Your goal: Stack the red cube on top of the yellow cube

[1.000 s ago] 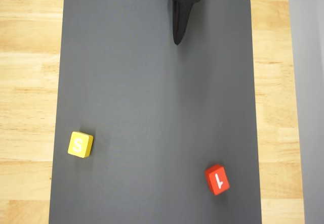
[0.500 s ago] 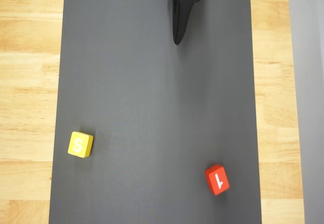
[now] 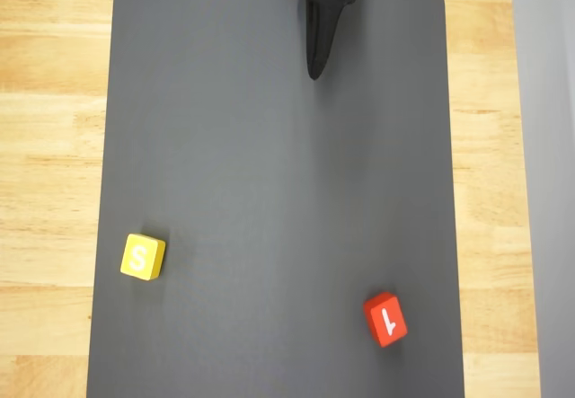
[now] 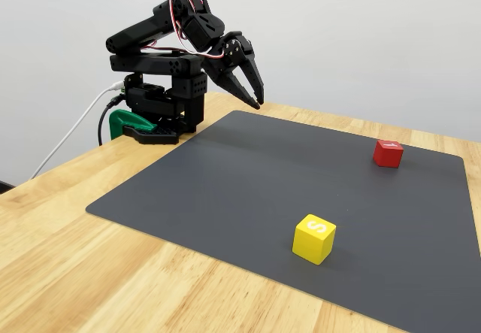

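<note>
The red cube point(image 3: 384, 319) point(image 4: 388, 153), a white "1" on its top face, sits on the dark mat near the lower right of the overhead view. The yellow cube point(image 3: 143, 257) point(image 4: 314, 238), with a white "S" on top, rests on the mat at the lower left, well apart from the red one. My black gripper point(image 3: 314, 75) point(image 4: 257, 104) hovers over the mat's top edge, far from both cubes. Its fingers lie together, shut on nothing.
A dark grey mat point(image 3: 269, 164) point(image 4: 218, 175) covers most of the wooden table point(image 3: 49, 146) point(image 4: 90, 273). The arm's base point(image 4: 161, 100) with a green clamp stands at the mat's far edge. A white cable runs off the table beside it.
</note>
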`<state>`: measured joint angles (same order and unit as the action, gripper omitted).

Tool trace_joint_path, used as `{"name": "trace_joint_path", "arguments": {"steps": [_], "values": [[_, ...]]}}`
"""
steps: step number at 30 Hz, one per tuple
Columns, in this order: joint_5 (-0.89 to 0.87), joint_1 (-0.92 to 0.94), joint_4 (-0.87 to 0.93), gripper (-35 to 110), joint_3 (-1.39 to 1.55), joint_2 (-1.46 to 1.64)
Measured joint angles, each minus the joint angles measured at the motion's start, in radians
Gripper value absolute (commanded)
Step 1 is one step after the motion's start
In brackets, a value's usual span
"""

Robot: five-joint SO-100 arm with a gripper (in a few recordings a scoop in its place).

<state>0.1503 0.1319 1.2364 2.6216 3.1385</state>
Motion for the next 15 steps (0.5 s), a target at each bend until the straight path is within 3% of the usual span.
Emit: {"name": "trace_joint_path", "arguments": {"steps": [11,15], "values": [[0.018,-0.026,0.0,0,0.0,0.0],[0.034,-0.023,0.012,14,0.0,0.0]]}}
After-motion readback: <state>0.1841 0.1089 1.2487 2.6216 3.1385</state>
